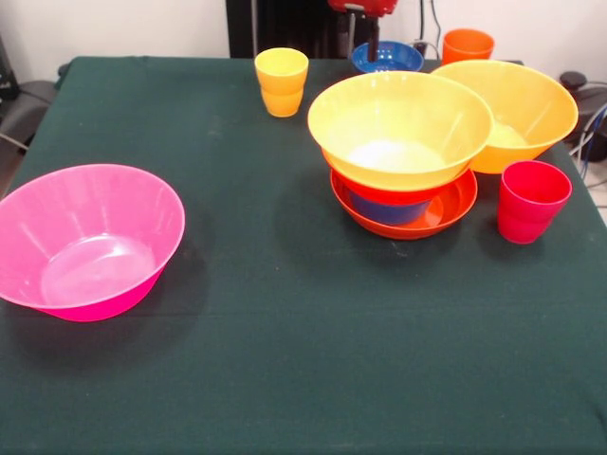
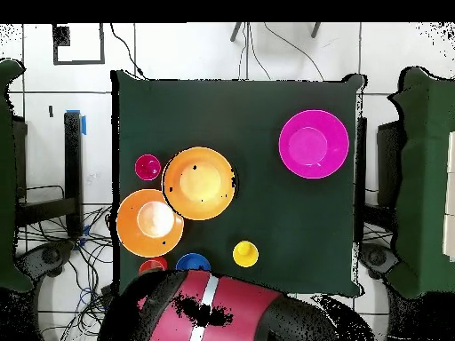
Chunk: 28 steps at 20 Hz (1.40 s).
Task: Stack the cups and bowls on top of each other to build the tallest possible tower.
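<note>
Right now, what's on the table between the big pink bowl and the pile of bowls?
Nothing: only bare green tablecloth lies between the pink bowl and the tower. Both views show that gap.

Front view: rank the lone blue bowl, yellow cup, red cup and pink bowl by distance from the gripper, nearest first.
From the gripper at the top edge:
1. lone blue bowl, directly beneath it
2. yellow cup, to its left
3. red cup, right side, lower
4. pink bowl, far left
</note>
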Tool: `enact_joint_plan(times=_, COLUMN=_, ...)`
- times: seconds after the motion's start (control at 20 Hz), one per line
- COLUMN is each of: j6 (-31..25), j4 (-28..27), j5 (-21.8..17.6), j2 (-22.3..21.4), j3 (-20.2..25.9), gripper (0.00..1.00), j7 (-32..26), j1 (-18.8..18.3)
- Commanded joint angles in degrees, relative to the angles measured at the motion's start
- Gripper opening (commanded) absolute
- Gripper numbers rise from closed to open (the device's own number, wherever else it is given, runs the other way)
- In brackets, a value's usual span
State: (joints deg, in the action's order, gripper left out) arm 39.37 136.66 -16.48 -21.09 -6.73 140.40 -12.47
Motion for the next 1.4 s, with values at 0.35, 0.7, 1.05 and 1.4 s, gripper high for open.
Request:
enact_joint_plan(times=0.35, j6=-2.7, j4=-6.8, j5=-0.8, j2=0.2, j3=3.2, gripper=1.00, j7=3.9, j1=1.5)
enact_joint_plan(times=0.7, j6=-1.7, j4=-7.8, j5=-0.2, j2=2.1, j3=3.0, gripper=1.00, j7=4.2, j1=1.9)
enact_joint_plan(times=1.05, j6=-1.5, j4=-8.3, j5=0.0, j2=2.7, j3=2.6, gripper=1.00, j7=4.4, j1=2.1)
enact_joint_plan(times=1.4, j6=-0.4, j4=-9.5, j5=0.1, j2=4.8, j3=2.1, gripper=1.00, j7=4.5, j1=2.4)
